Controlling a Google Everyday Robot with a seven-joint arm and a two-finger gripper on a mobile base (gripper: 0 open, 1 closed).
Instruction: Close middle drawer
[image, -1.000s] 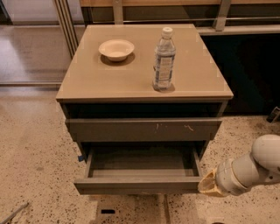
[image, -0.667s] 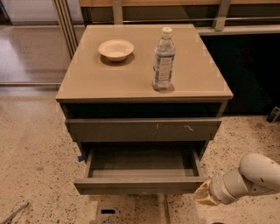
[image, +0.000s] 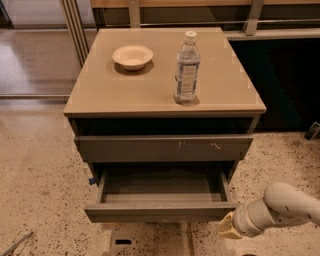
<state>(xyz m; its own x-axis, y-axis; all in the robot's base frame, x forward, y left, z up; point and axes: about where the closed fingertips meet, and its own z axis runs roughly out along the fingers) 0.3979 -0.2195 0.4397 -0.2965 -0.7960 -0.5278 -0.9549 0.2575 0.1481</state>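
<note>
The middle drawer (image: 160, 212) is pulled out from the cabinet, its plain grey-brown front panel facing me and its shallow box empty. My gripper (image: 226, 227) is at the end of the white arm at the lower right. It sits low, just beside the right end of the drawer's front panel, close to it or touching it.
Above the open drawer is a wider grey drawer front (image: 165, 148) with pale scratch marks. The tan cabinet top (image: 100, 95) holds a white bowl (image: 132, 56) and a clear water bottle (image: 187, 68). Speckled floor lies all around, with a dark wall at the right.
My arm has moved down and to the left, bringing the gripper toward the right end of the middle drawer's front. The drawer has not visibly moved.
</note>
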